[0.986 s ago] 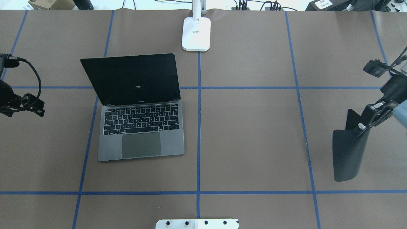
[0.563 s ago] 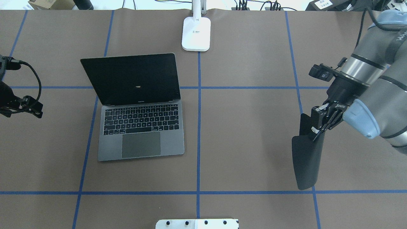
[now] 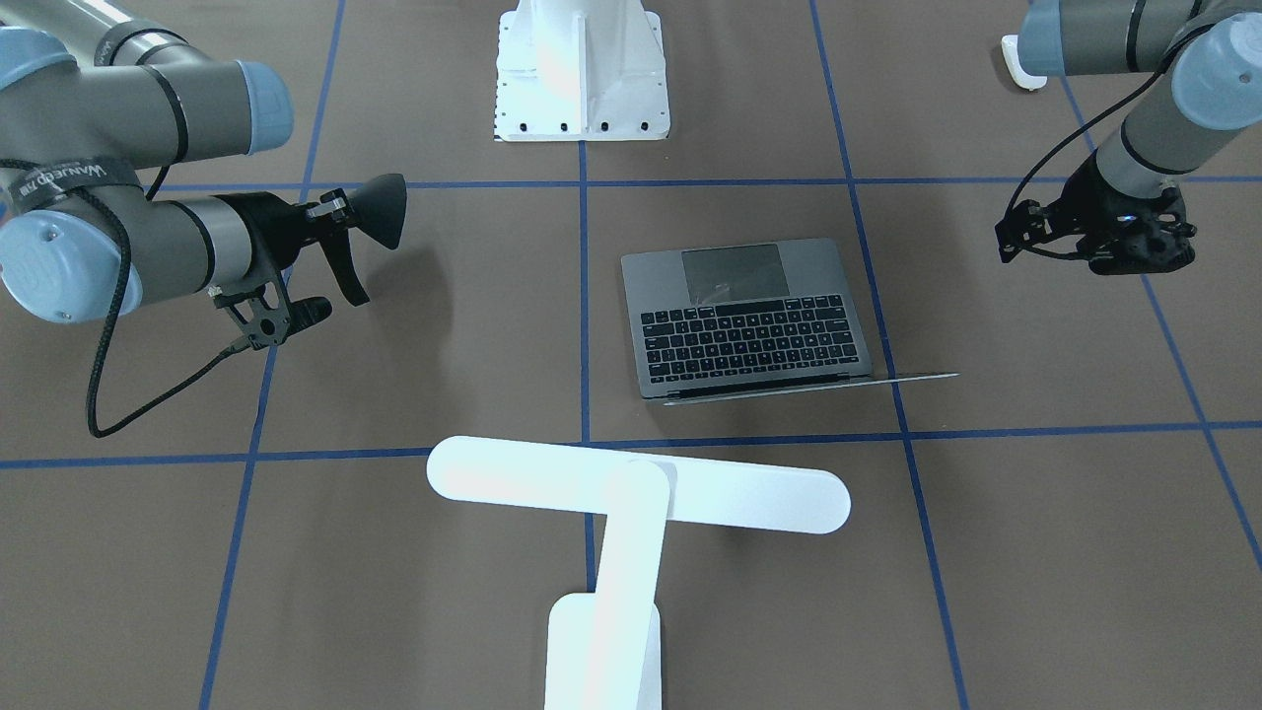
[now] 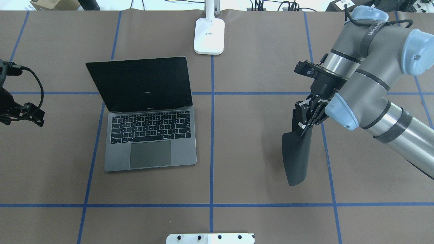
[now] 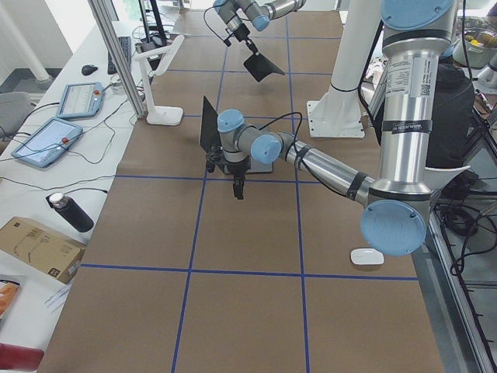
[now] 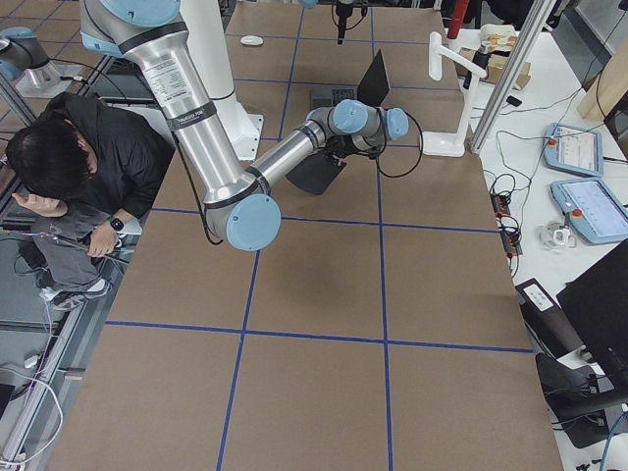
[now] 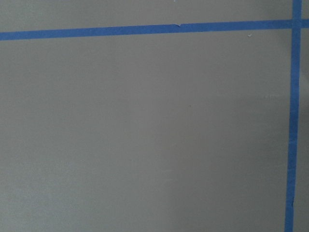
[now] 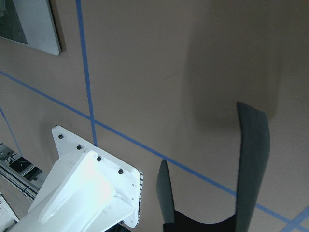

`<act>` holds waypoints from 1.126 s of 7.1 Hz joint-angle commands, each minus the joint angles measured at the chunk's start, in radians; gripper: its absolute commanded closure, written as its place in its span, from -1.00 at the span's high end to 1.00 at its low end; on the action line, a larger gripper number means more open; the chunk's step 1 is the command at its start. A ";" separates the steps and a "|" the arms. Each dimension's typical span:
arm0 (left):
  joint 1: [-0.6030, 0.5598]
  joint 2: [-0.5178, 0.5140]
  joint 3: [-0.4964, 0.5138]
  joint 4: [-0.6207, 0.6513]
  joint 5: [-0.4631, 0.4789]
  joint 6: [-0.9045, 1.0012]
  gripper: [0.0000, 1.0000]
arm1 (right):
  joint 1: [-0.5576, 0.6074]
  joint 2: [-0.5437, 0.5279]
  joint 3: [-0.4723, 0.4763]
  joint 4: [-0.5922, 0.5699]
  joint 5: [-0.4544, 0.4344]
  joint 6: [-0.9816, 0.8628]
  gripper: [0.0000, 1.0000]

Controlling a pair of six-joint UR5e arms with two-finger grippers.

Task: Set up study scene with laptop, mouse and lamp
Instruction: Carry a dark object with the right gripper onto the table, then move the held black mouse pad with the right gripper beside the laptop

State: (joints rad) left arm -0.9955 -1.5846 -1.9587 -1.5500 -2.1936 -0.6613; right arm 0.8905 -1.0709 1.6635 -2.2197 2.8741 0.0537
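With the right jaws clamped on the black mat (image 4: 297, 156), which hangs above the surface, its plane running far edge to near edge, the open laptop (image 4: 151, 144) lies well apart toward the left edge; the left jaws' state cannot be told.

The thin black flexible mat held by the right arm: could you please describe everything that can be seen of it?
The thin black flexible mat is plain matte black and looks like soft rubber or fabric. The right gripper pinches it at one edge, so it hangs curled into a trough instead of lying flat. It appears lifted off the brown paper-covered table, to the right of the open dark-grey laptop. Nothing else touches it.
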 commanded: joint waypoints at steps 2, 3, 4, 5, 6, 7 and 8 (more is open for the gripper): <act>0.000 -0.008 0.044 -0.044 0.000 0.000 1.00 | -0.048 0.058 -0.230 0.534 -0.059 0.404 -1.00; 0.000 -0.008 0.062 -0.062 0.000 0.000 1.00 | -0.059 0.096 -0.276 0.593 -0.070 0.460 -1.00; -0.002 -0.008 0.081 -0.083 0.000 0.000 1.00 | -0.070 0.118 -0.281 0.598 -0.078 0.486 -1.00; -0.003 -0.008 0.101 -0.103 0.000 0.000 1.00 | -0.082 0.146 -0.295 0.598 -0.091 0.511 -1.00; -0.005 -0.008 0.112 -0.117 0.000 0.000 1.00 | -0.088 0.184 -0.321 0.598 -0.091 0.529 -1.00; -0.006 -0.009 0.112 -0.117 0.000 0.000 1.00 | -0.094 0.195 -0.326 0.598 -0.098 0.534 -1.00; -0.008 -0.011 0.112 -0.117 0.000 0.000 1.00 | -0.102 0.198 -0.326 0.598 -0.110 0.540 -1.00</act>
State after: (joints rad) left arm -1.0013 -1.5938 -1.8492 -1.6647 -2.1936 -0.6612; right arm 0.7980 -0.8850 1.3431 -1.6220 2.7766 0.5834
